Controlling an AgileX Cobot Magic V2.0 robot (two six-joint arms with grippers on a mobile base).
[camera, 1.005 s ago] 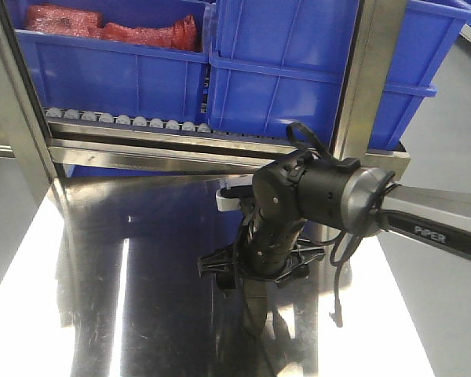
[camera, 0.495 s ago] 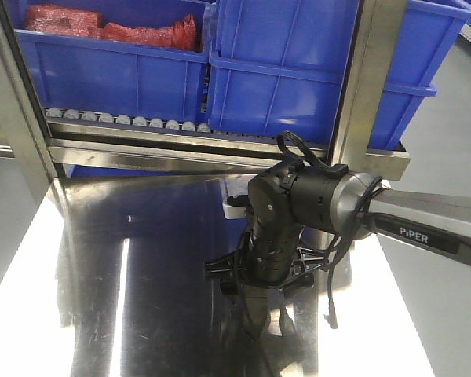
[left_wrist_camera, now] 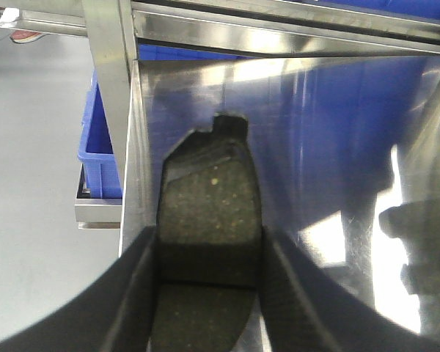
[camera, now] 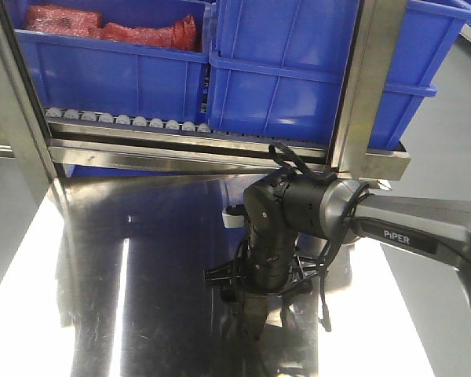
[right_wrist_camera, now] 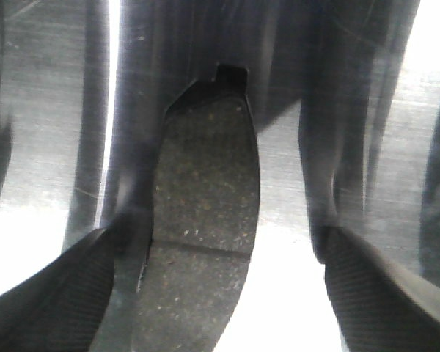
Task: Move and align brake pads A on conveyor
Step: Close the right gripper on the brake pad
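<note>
Left claw [left_wrist_camera: 209, 246] clamped on pad [left_wrist_camera: 209, 205], tab [left_wrist_camera: 229, 123] at 12 o'clock. Right claw [right_wrist_camera: 216, 235] spread apart; second pad [right_wrist_camera: 205, 198] seen between fingers [right_wrist_camera: 59, 293], nearer 7 o'clock one.

Brake pad [left_wrist_camera: 209, 213] in left gripper [left_wrist_camera: 209, 243] over tabletop [left_wrist_camera: 337, 132], second pad [right_wrist_camera: 205, 191] between fingers [right_wrist_camera: 62, 297] of right gripper [right_wrist_camera: 218, 238], bins [camera: 282, 71] behind

Brake pad [left_wrist_camera: 209, 205], dark speckled face showing and tab pointing away, is clamped in the left gripper [left_wrist_camera: 209, 253]. A second pad [right_wrist_camera: 205, 213] sits between the right gripper's [right_wrist_camera: 218, 246] wide-spread jaws.
</note>
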